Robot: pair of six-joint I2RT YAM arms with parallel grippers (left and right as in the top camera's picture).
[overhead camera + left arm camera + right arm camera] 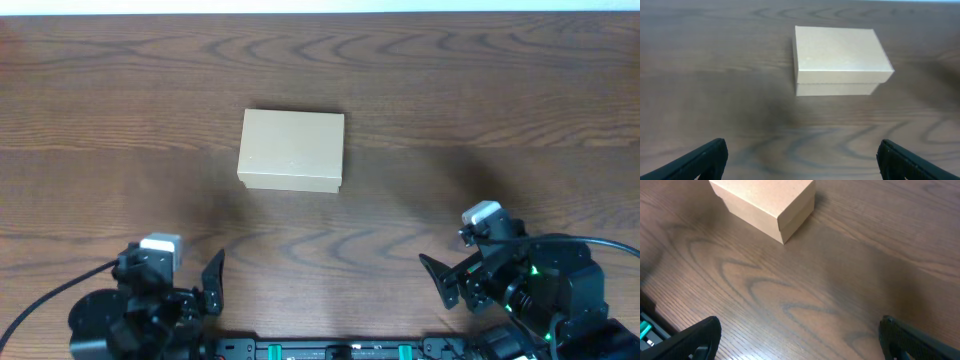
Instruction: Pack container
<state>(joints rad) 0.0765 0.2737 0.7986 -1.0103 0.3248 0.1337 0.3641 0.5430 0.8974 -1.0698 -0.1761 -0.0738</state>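
The container (pixel 291 149) is a small plain tan cardboard box with its lid shut, lying flat at the middle of the wooden table. It also shows in the left wrist view (pixel 837 60) and at the top of the right wrist view (pixel 767 202). My left gripper (pixel 800 160) is open and empty near the front left edge, well short of the box. My right gripper (pixel 800 337) is open and empty near the front right edge, also apart from the box. No stationery items show in any view.
The brown wood-grain table (pixel 480 80) stretches around the box. The arm bases and a black rail with green parts (pixel 330 350) sit along the front edge.
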